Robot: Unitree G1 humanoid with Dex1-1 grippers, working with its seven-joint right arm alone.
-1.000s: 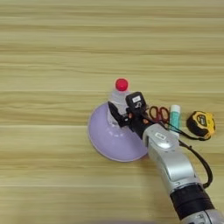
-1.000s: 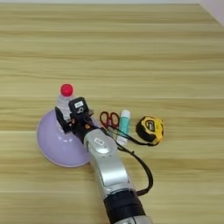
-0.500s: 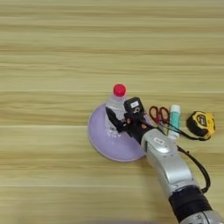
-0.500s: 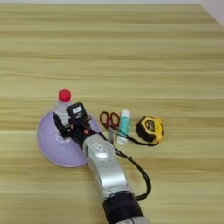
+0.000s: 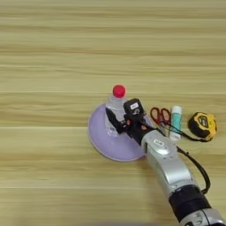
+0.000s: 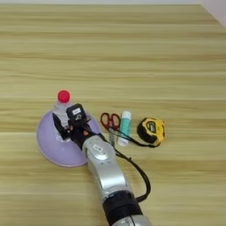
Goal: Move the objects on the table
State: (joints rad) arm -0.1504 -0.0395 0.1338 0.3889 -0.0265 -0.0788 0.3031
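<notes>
1. Table (image 5: 53, 53) – bare wood from 9 through 12 to 3 o'clock; the right eye view alone shows its far right corner.
2. One lilac plate (image 5: 99, 137), centre-low.
3. One gripper (image 5: 120, 120) – fingers clasp the one bottle (image 5: 115, 106), upright on the plate.
4. At 3 o'clock of the plate, in a row: one scissors (image 5: 160, 115), one glue stick (image 5: 175, 122), one tape measure (image 5: 203, 125).

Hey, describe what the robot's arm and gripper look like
The right arm has a smooth silver forearm ending in a black ribbed cuff near the picture's bottom. A black cable loops along its side. The gripper is black with two fingers, orange-red accents at the wrist, and a small white label on top.
</notes>
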